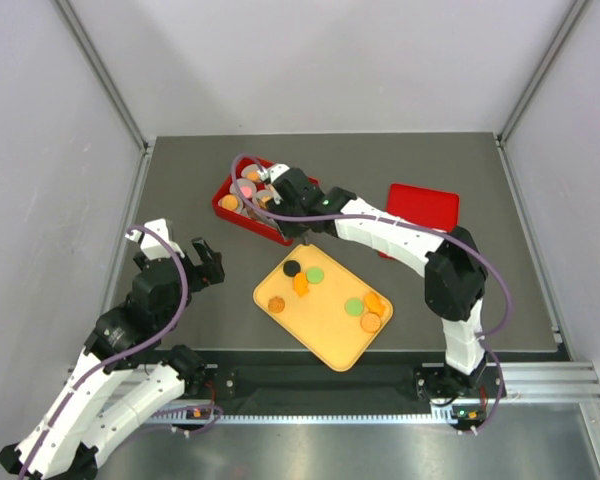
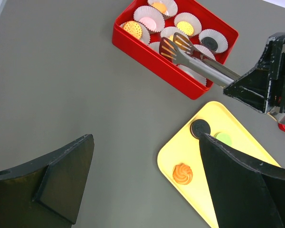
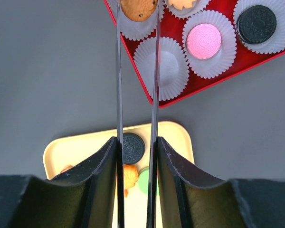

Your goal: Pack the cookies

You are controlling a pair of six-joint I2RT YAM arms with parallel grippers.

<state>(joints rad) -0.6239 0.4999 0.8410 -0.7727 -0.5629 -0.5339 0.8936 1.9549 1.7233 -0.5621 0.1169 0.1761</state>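
Several flat round cookies (image 1: 315, 274): orange, green, black, pink.

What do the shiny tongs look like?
The tongs are silvery metal: two long thin arms ending in flat slotted heads. The right tool clamps their handle end. They reach out over the red box, with a brown cookie between the tips, above a white paper cup.

You've got polished metal tongs (image 2: 204, 66), smooth and mirror-bright. The red box (image 2: 152, 64) looks like glossy plastic, lined with white pleated paper cups (image 3: 161, 66). The yellow tray (image 2: 180, 147) is smooth plastic with a soft sheen, the grey table (image 2: 61, 71) matt, the cookies (image 3: 204, 41) matt and embossed.
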